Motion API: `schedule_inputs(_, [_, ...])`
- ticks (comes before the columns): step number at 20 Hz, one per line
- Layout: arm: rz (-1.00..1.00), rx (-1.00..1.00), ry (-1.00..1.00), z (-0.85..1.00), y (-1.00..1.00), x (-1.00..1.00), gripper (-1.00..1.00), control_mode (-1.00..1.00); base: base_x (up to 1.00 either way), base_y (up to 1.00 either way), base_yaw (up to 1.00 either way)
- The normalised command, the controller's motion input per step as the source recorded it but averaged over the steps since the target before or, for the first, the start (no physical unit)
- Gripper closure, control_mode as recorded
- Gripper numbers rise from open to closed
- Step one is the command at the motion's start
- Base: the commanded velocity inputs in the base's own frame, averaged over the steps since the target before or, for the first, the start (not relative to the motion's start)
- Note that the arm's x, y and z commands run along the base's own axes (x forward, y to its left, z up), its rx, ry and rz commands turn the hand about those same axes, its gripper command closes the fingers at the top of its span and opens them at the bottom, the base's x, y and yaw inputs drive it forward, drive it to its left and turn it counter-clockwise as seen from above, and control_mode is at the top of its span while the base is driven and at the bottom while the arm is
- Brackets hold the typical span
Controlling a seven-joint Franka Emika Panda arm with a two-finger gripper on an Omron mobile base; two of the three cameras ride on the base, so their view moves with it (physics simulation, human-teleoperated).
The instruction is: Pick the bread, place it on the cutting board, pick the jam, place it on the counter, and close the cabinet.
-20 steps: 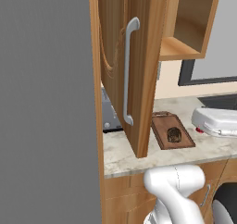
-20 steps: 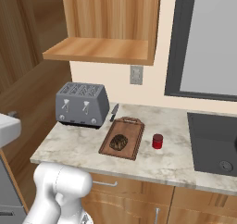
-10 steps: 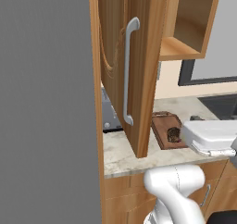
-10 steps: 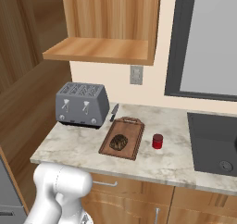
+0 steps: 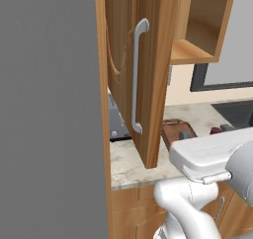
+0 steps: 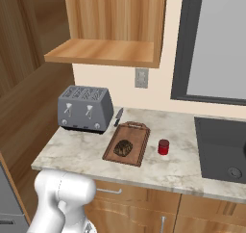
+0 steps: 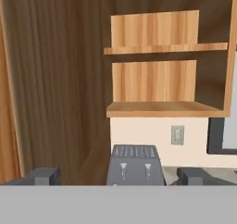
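Bread [image 6: 123, 148] dark, speckled, roundish, on cutting board [image 6: 137, 132].

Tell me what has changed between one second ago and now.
The robot arm swung leftward across the left base view, now covering part of the cutting board. Nothing was grasped or released; the gripper is open and empty. The bread, jam, toaster and open cabinet door stayed put.
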Motion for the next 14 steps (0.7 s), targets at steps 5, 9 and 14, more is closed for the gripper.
schedule_inputs(5, [0.07,-0.04,-0.07,-0.06,0.36,-0.05,-1.0,-1.0,0.0,0.0,0.0])
schedule_inputs(9, [0.05,-0.03,-0.05,-0.1,0.34,0.0,-1.0,-1.0,0.0,0.0,0.0])
schedule_inputs(14, [0.02,-0.02,-0.01,-0.14,0.3,0.01,-1.0,-1.0,0.0,0.0,0.0])
